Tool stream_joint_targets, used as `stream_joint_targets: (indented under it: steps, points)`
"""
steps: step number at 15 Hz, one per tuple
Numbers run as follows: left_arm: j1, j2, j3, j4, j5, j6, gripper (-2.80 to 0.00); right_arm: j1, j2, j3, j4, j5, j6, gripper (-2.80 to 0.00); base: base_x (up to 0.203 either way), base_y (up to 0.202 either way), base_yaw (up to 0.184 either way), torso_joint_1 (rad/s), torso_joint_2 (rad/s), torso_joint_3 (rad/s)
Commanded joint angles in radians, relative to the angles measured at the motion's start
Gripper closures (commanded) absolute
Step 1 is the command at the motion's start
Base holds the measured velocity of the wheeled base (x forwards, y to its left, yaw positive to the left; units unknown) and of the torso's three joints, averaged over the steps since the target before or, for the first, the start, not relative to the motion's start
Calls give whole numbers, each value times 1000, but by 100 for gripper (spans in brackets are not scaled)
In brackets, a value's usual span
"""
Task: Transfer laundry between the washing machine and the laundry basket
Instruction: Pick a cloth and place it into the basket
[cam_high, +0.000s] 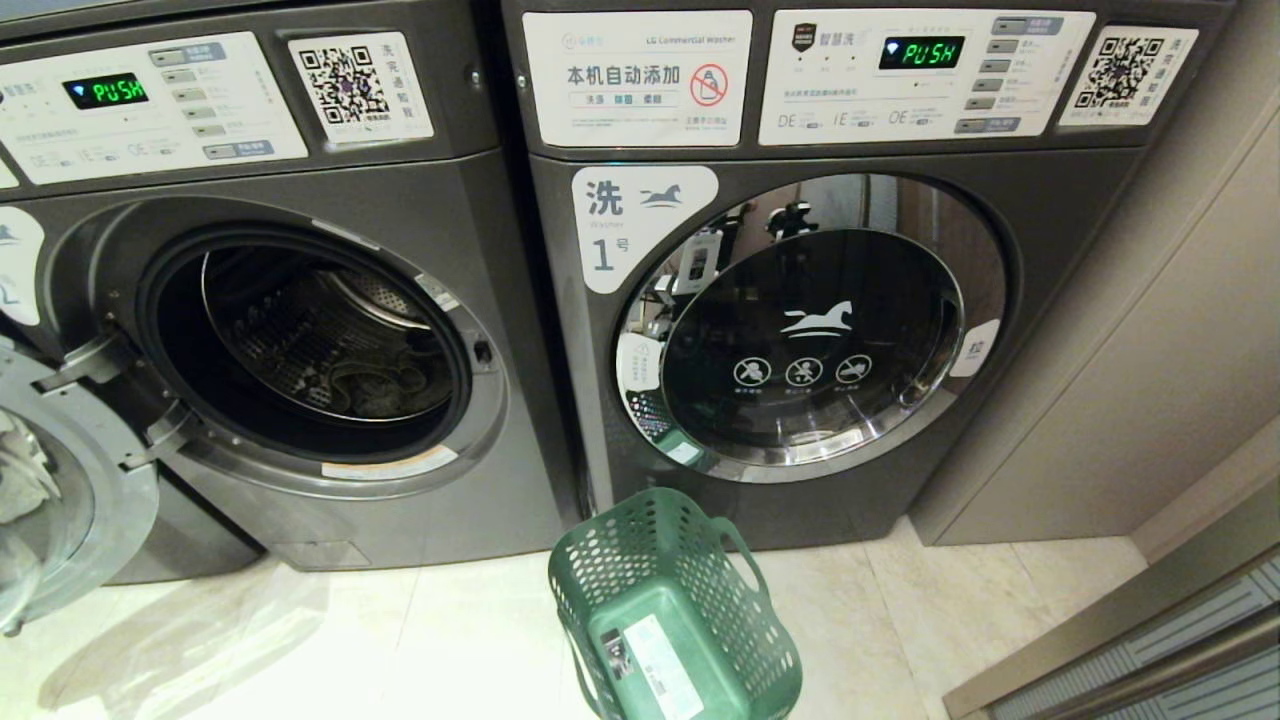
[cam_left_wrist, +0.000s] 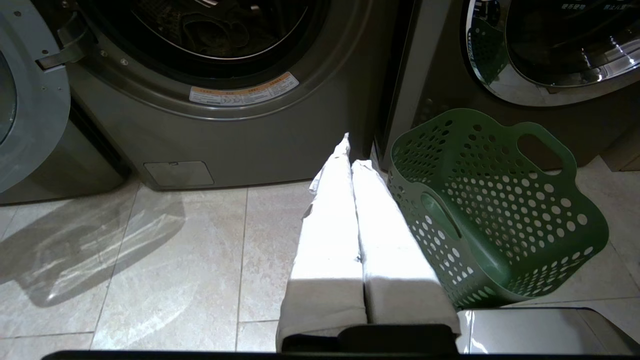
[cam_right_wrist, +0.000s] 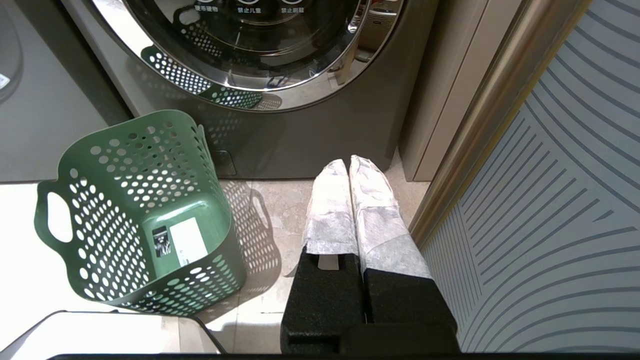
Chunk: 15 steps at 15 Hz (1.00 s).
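The left washing machine (cam_high: 300, 330) stands with its door (cam_high: 60, 490) swung open; dark laundry (cam_high: 385, 385) lies low in its drum, also seen from the left wrist as laundry (cam_left_wrist: 215, 27). An empty green perforated laundry basket (cam_high: 670, 610) sits on the floor in front of the right machine, basket (cam_left_wrist: 490, 205), basket (cam_right_wrist: 140, 210). My left gripper (cam_left_wrist: 350, 150) hangs shut with nothing in it above the tiles, just left of the basket. My right gripper (cam_right_wrist: 348, 165) is shut and empty too, to the right of the basket. Neither arm shows in the head view.
The right washing machine (cam_high: 810, 320) has its round glass door closed. A beige wall panel (cam_high: 1150, 330) and a striped door (cam_right_wrist: 560, 200) with a metal frame stand close on the right. Pale floor tiles (cam_left_wrist: 165, 250) lie in front of the machines.
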Motion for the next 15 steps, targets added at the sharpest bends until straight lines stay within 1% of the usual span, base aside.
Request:
stream_joint_targets:
  steps: [1,15]
  points:
    - [0,0,0,0,0,0,0,0,1,0,-2,1,-1,0,0,0,0,0,0,0]
    - [0,0,0,0,0,-1,0,0,0,0,-1,1,-1,0,0,0,0,0,0,0]
